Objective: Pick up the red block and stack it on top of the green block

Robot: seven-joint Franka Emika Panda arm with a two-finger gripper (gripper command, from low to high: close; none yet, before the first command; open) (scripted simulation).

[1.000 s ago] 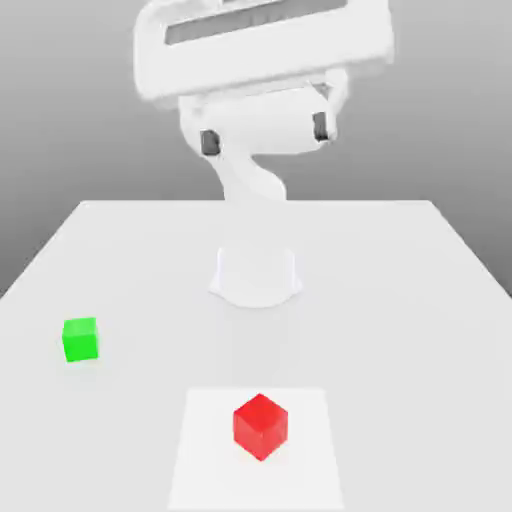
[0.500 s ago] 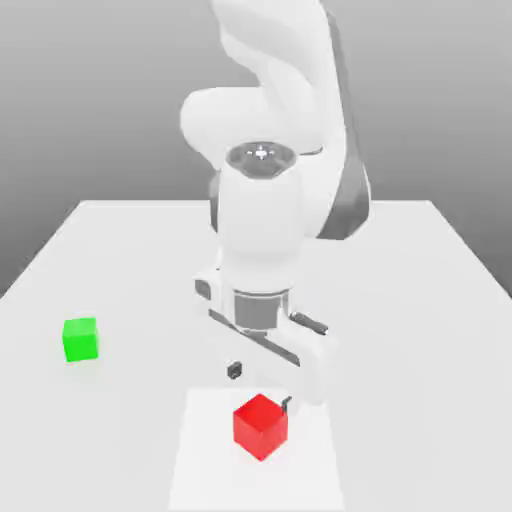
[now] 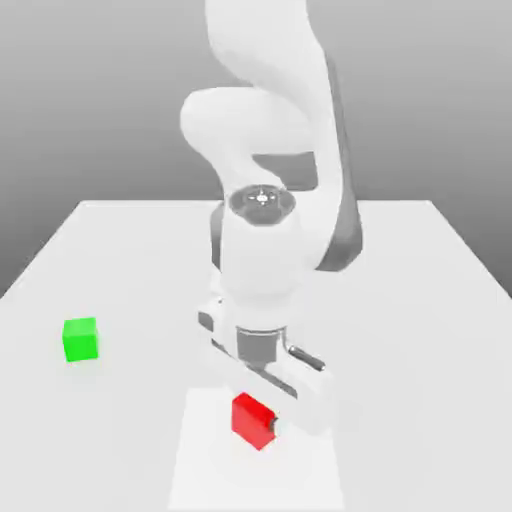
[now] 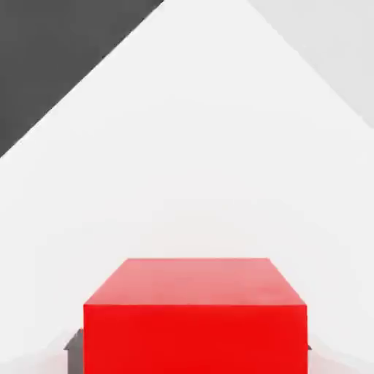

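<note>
Moved since the earlier frame: arm down from high above, pincer (image 3: pixel 254 425) now clamped on red block (image 3: pixel 250 420), which sits between its fingers on the table (image 3: pixel 420 300). Step: I lift straight up first. Green block (image 3: pixel 80 339) well apart toward the exterior view's left; open table between.

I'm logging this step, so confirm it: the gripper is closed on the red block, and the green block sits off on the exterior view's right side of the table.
One detail is wrong. The green block sits on the exterior view's left side of the table, not the right, as the exterior view shows. The rest holds: the gripper is closed on the red block.
</note>
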